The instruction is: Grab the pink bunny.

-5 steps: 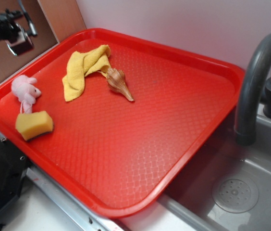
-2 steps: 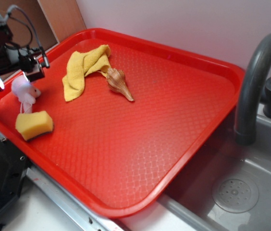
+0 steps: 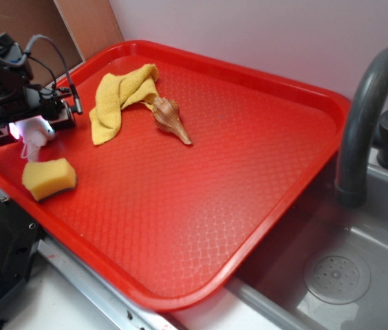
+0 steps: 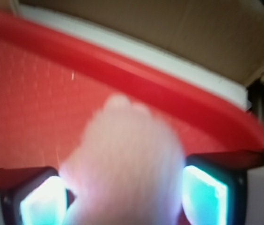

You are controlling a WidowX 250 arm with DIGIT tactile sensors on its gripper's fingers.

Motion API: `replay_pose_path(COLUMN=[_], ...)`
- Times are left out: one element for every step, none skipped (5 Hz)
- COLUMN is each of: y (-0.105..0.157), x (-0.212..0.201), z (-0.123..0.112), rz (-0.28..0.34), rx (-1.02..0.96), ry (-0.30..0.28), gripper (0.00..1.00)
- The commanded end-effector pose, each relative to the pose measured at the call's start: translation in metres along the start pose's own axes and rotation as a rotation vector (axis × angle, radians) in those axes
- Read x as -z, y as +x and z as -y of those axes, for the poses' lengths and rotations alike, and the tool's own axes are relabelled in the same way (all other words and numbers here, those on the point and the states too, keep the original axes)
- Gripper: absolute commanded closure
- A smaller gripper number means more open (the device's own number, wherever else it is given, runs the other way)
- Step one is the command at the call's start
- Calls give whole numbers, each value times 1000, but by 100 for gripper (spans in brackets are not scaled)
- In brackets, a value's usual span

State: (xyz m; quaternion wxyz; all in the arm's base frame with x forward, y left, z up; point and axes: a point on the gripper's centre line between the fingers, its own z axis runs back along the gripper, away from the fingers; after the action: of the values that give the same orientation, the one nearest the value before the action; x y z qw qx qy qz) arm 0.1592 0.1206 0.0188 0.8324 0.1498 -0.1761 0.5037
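Just behind the yellow sponge [image 3: 49, 179], the gripper [image 3: 32, 127] straddles the pink bunny [image 4: 122, 164], jaws open either side, positioned for closing.

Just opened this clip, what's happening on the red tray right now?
The robot's gripper is down at the far left corner of the red plastic tray, over the small fuzzy pale-pink plush bunny. In the wrist view the bunny sits between the two jaws, which look open with a pad on either side; no squeeze is visible yet. The yellow sponge block, the crumpled yellow cloth and the brown spiral seashell lie untouched on the tray.
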Motion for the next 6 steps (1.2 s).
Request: replay_pose_path(y=[-4,10,42,71,64,40], x=[-9,-32,-69,-94,-123,-159], z=[-6,-6,-9,7,41,72], rz=[15,8,-82,-252,-337,-367], rx=[3,-43,-51,168,387,542], ry=[-29,-58,-166,-243,-345,-429], gripper=[100,100,100,100,100,100])
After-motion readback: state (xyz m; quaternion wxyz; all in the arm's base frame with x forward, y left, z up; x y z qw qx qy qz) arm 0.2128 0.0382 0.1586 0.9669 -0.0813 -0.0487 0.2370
